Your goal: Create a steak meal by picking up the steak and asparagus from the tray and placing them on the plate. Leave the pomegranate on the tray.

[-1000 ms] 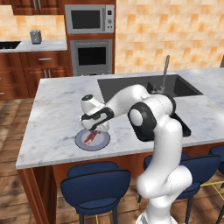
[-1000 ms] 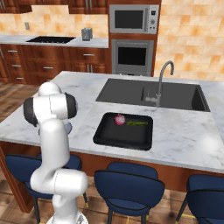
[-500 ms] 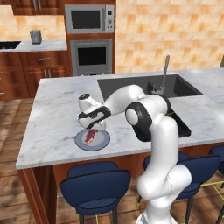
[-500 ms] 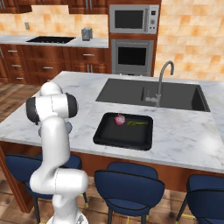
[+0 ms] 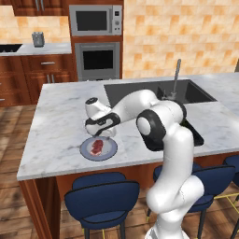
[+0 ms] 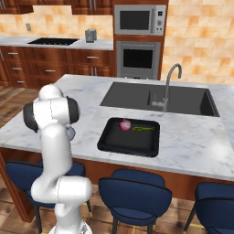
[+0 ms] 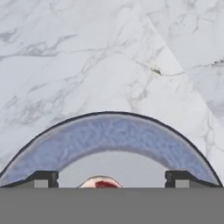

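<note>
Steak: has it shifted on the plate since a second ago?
Cannot tell; the steak lies on the plate now, but earlier the arm partly hid it.

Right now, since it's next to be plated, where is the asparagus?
In the right base view, the asparagus lies on the tray, just right of the pomegranate, in front of the sink.

Base views flank island counter (image 5: 56, 140); hand view close above plate (image 7: 109, 135).
</note>
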